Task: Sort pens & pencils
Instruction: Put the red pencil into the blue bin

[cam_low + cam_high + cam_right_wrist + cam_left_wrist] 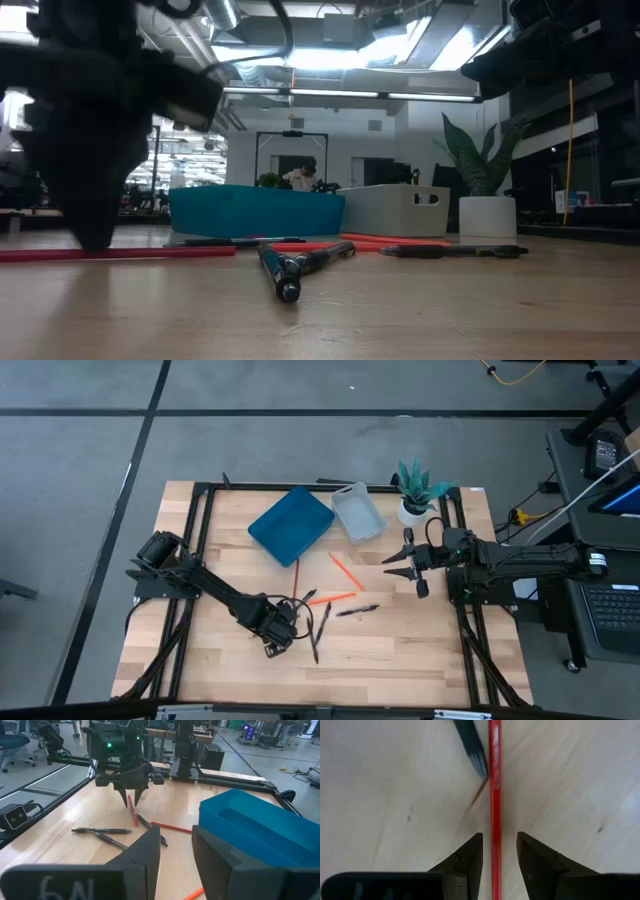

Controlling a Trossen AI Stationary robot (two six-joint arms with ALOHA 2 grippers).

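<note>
Two bins, blue tray (290, 524) and grey bin (358, 513), look empty.

place: robotics lab | signs: framed wooden table (400, 645), office chairs (12, 742), ducted ceiling (330, 30)

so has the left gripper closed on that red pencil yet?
No: in the left wrist view the left gripper is open, its fingers straddling the red pencil with a gap on each side.
</note>
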